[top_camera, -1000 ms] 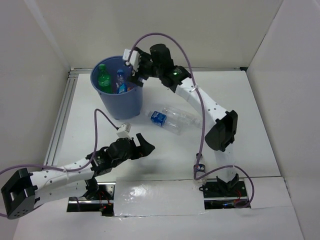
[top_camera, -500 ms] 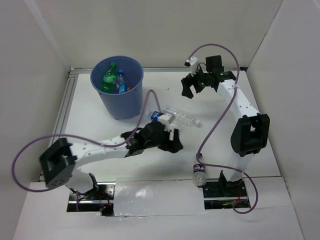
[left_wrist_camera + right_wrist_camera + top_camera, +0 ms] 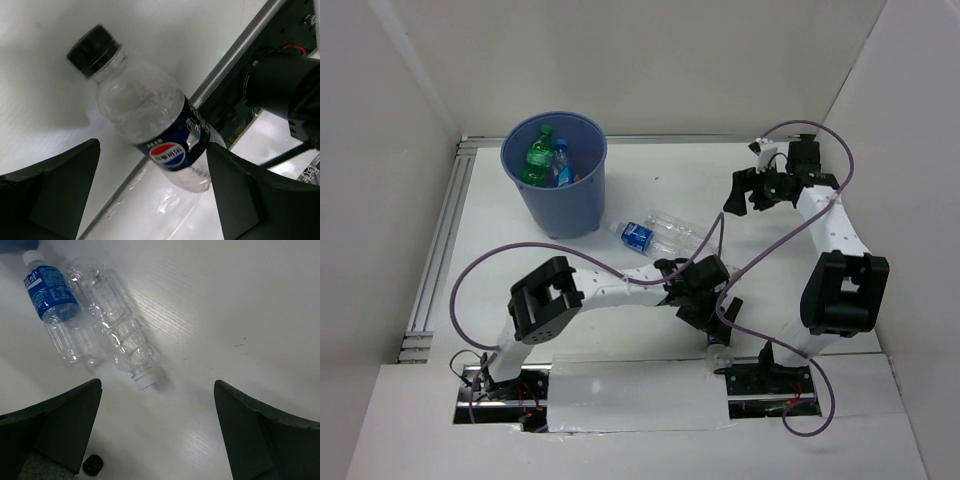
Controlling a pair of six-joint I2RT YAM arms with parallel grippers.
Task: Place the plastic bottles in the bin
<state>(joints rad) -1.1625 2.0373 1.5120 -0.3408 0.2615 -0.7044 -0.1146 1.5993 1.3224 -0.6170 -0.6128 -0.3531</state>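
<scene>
Left wrist: gripper [image 3: 152, 160] spread wide, cola bottle [image 3: 142, 107] between

Bin [image 3: 556, 205]: plain blue-violet. Inside it, a green bottle [image 3: 538, 155] and a blue-labelled bottle [image 3: 561, 166]. Table [image 3: 240, 300]: white, faintly grained. Clear bottle [image 3: 52, 310]: blue label with white print, white cap. Ribbed bottle [image 3: 117, 340]: colourless throughout. Small bottle [image 3: 160, 135]: black cap, clear body, navy label with a red, white and blue roundel. My left fingers [image 3: 50, 190] and right fingers [image 3: 55, 425]: black. My left arm [image 3: 610, 290]: white.
</scene>
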